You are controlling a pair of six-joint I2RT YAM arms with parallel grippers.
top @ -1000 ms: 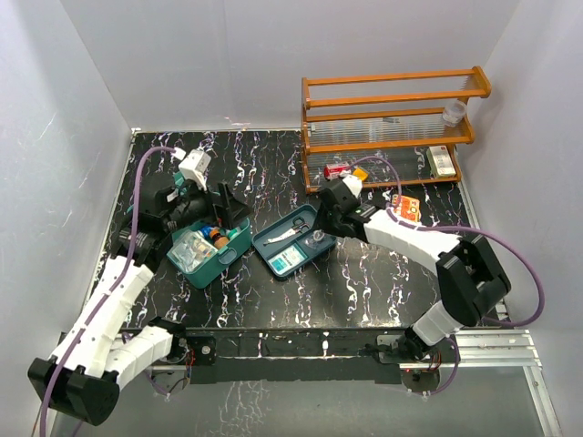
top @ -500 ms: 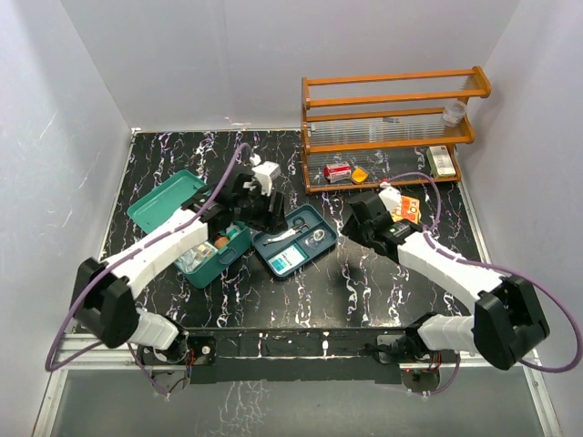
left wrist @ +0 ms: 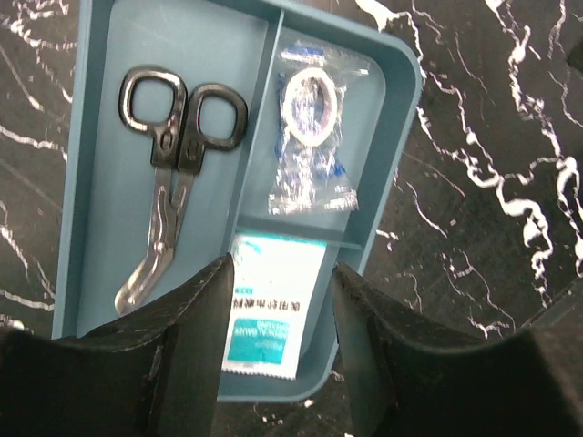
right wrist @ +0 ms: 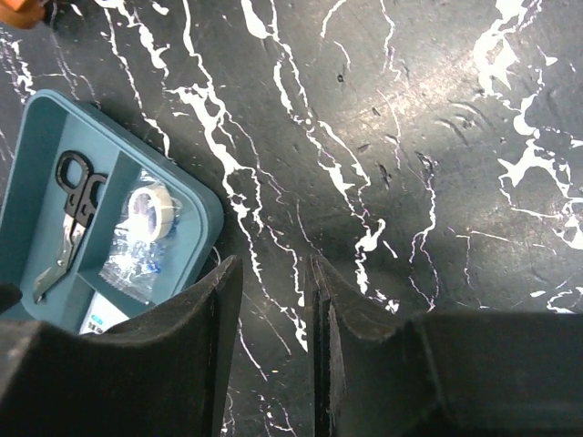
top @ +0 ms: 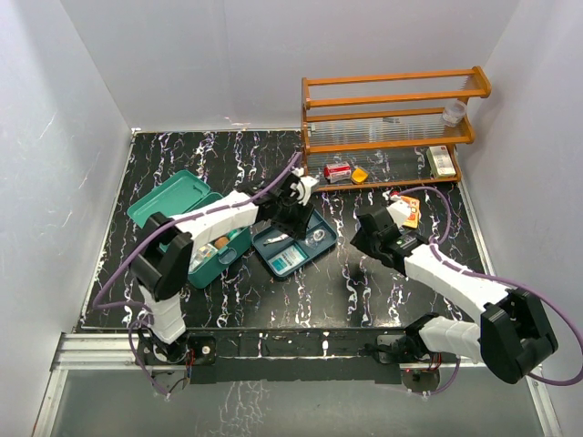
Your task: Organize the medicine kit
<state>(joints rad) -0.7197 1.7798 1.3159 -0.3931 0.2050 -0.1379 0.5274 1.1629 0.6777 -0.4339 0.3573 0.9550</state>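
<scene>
left gripper (left wrist: pixel 280 275) over tray (left wrist: pixel 182 36) (scissors (left wrist: pixel 173 177) inside), parted

Glossy marbled tabletop (right wrist: pixel 410 137), smooth matt plastic tray (left wrist: pixel 182 55), metal scissors (left wrist: pixel 164 218), crinkly clear wrapper (left wrist: pixel 314 155), wooden rack (top: pixel 392 97)

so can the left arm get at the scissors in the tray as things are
Probably yes: the left pincer hovers open right over the tray, and the scissors lie uncovered in their own compartment, nothing on top.
</scene>
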